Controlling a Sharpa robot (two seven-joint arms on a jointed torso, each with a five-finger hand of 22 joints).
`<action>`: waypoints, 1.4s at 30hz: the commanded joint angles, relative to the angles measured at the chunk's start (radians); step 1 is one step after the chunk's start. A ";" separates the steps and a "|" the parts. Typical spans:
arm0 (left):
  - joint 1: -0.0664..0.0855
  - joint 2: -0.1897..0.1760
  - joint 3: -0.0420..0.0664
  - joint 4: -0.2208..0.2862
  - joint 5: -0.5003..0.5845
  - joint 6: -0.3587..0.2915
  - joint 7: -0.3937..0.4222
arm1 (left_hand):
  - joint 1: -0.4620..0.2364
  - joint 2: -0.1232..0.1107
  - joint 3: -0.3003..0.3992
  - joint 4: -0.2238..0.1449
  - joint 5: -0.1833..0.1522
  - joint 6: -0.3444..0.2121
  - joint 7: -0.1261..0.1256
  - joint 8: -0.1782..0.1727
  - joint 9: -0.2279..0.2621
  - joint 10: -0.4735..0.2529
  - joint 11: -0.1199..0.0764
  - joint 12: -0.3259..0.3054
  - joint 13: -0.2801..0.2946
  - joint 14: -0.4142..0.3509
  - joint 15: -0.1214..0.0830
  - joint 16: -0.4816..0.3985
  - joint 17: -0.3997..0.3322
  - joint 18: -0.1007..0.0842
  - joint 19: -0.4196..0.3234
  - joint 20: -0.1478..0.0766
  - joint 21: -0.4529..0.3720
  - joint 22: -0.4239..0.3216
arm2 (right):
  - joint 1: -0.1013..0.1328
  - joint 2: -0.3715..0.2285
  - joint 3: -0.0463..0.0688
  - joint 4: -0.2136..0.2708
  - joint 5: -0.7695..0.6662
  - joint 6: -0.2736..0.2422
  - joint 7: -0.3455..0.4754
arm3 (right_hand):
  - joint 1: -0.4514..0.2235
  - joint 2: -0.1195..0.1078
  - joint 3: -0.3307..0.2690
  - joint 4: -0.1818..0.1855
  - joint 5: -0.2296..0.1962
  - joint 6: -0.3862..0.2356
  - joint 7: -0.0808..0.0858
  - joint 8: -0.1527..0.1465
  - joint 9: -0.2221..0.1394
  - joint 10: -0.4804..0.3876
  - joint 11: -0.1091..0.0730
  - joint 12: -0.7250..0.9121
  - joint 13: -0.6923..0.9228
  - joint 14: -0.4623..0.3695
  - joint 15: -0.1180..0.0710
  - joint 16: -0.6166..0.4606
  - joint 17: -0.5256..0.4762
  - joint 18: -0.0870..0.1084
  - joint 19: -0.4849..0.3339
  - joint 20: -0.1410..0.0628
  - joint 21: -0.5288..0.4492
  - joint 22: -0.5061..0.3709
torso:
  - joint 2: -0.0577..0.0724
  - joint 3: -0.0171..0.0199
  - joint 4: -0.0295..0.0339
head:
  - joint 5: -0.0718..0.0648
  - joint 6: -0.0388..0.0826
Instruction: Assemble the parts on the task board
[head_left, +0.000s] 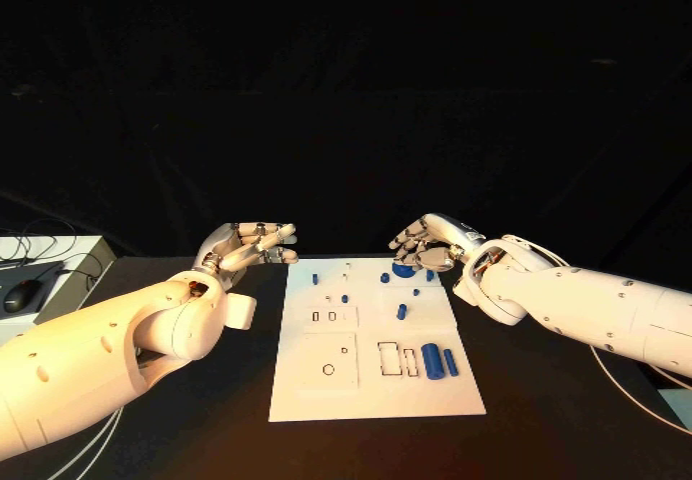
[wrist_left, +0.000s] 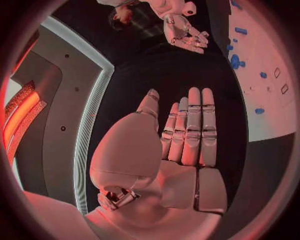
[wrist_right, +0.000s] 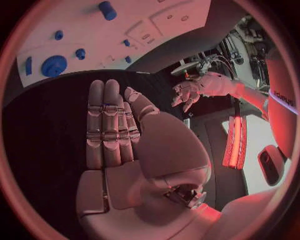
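Observation:
The white task board lies in the middle of the black table. On it are a round blue knob, two blue cylinders lying side by side near a rectangular slot, and several small blue pieces. My left hand hovers off the board's far left corner and holds nothing. My right hand hangs over the far edge by the knob, also with nothing in it. In the wrist views the left hand and right hand have straight fingers. The knob lies beyond the right fingertips.
A white stand with a black mouse and cables sits at the table's left edge. A thin cable trails on the table by my right arm. Bare black table lies on both sides of the board.

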 joint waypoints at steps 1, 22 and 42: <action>-0.001 -0.017 0.003 0.033 -0.038 0.017 -0.013 | 0.003 0.006 -0.004 -0.011 -0.003 -0.003 -0.006 0.003 0.000 0.012 -0.006 0.005 0.001 -0.037 -0.011 0.099 0.069 -0.019 0.018 -0.032 0.065 0.039 | 0.008 0.013 0.002 -0.016 -0.202 0.005 -0.121 | -0.024 -0.040 0.015 0.002 0.017 0.031 -0.010 0.003 0.003 0.045 -0.017 0.012 0.007 0.054 -0.040 0.370 0.220 0.010 0.092 -0.057 0.213 0.163 | 0.025 -0.0076 0.0157 | -0.013 0.004; -0.001 -0.061 0.008 0.115 -0.040 0.012 -0.032 | -0.003 0.013 -0.014 -0.031 -0.002 -0.004 -0.009 0.004 0.001 -0.011 -0.001 0.008 0.002 -0.155 -0.015 0.390 0.179 -0.011 -0.120 -0.038 0.308 0.194 | 0.029 0.078 0.004 -0.115 -0.278 -0.006 -0.217 | -0.067 -0.136 -0.013 0.068 0.092 -0.039 -0.024 -0.002 0.007 -0.107 0.017 0.023 0.013 -0.120 0.006 0.420 0.519 0.031 0.236 -0.001 0.544 0.732 | 0.062 -0.0268 0.0520 | -0.047 0.013; -0.001 -0.070 0.009 0.122 -0.043 0.030 -0.048 | -0.006 0.013 -0.014 -0.032 -0.003 -0.008 -0.007 0.003 0.001 -0.022 0.002 0.007 0.001 -0.158 -0.011 0.378 0.150 -0.010 -0.123 -0.033 0.300 0.177 | 0.021 0.082 0.003 -0.125 -0.392 0.078 -0.260 | -0.092 -0.145 0.086 0.040 0.088 0.032 -0.031 0.001 0.004 -0.009 -0.011 0.009 0.007 0.018 -0.031 0.539 0.392 -0.024 0.344 -0.045 0.759 1.054 | 0.084 -0.0333 0.0643 | -0.068 0.012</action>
